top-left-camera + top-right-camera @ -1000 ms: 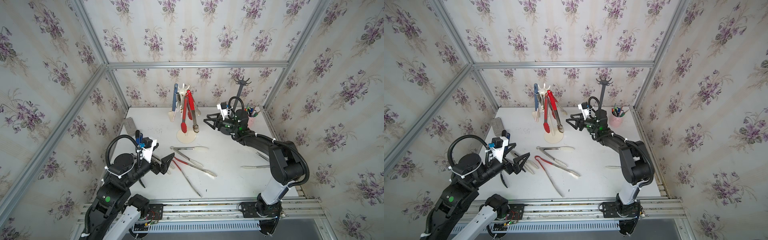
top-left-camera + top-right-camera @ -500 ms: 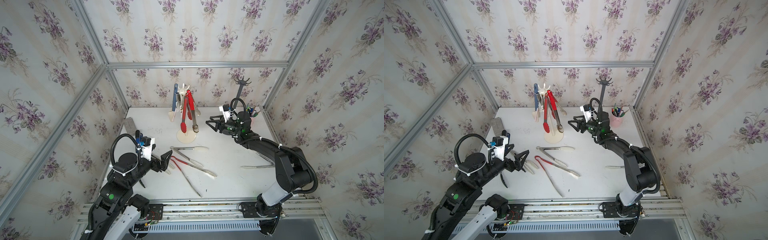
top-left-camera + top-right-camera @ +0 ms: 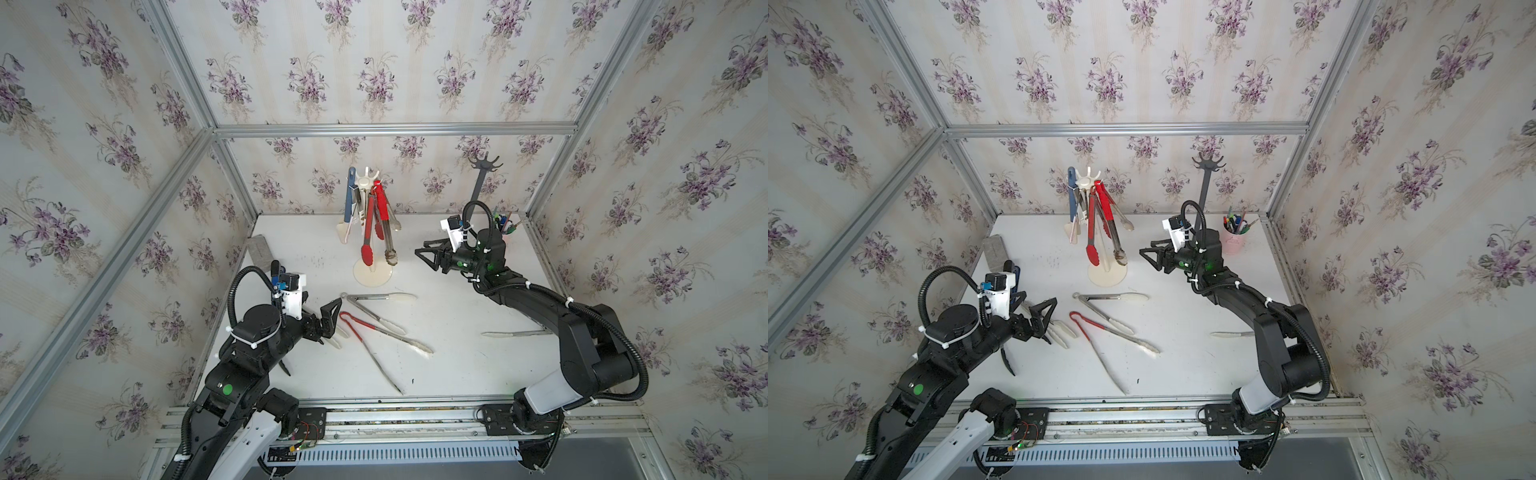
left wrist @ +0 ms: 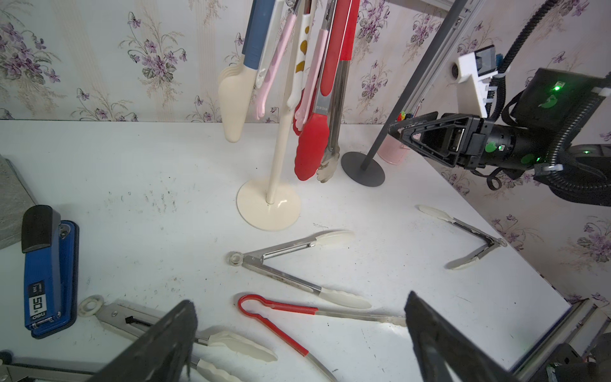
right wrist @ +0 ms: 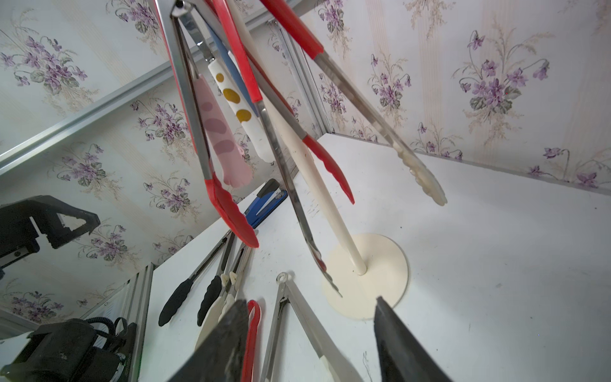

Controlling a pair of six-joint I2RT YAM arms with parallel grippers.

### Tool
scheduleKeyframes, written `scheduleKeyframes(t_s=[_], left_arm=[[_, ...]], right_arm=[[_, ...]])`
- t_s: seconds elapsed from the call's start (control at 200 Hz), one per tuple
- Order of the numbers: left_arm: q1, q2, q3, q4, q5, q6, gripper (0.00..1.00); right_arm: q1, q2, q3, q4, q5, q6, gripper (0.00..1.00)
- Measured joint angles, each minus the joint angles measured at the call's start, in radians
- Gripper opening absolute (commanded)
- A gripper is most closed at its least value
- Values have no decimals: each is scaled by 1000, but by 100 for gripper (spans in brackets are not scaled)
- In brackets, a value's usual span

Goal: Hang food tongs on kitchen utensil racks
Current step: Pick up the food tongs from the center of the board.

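Stapler (image 4: 49, 268) flanks the left claw (image 3: 332, 319), right claw (image 3: 424, 260) faces the hung tongs (image 3: 368, 232), both gaping empty.

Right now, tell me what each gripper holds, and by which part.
Nothing: the left gripper and the right gripper both stand open and empty.

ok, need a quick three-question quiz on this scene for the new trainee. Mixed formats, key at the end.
1. True or false: no tongs hang on the black rack.
2. What does the right gripper hold? A) tongs B) nothing C) a cup
3. How many red-handled tongs lie flat on the table?
Key: 1 true; 2 B; 3 one.
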Motion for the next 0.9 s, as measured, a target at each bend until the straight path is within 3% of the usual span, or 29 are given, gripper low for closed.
scheduleKeyframes(t_s=[0.255,0.445,0.58,0.899], left_arm=[[0,-37,-22,0,5,3,99],[0,-45,-28,0,31,4,99],[0,-48,-28,-1,34,5,99],[0,-67,-31,-1,45,10,99]], right_arm=[[72,-63,-125,-155,4,-72,56],[187,-71,-187,-273,44,-133,53],[272,-71,-212,-330,67,-164,53],[327,-15,-179,-381,141,-168,50]])
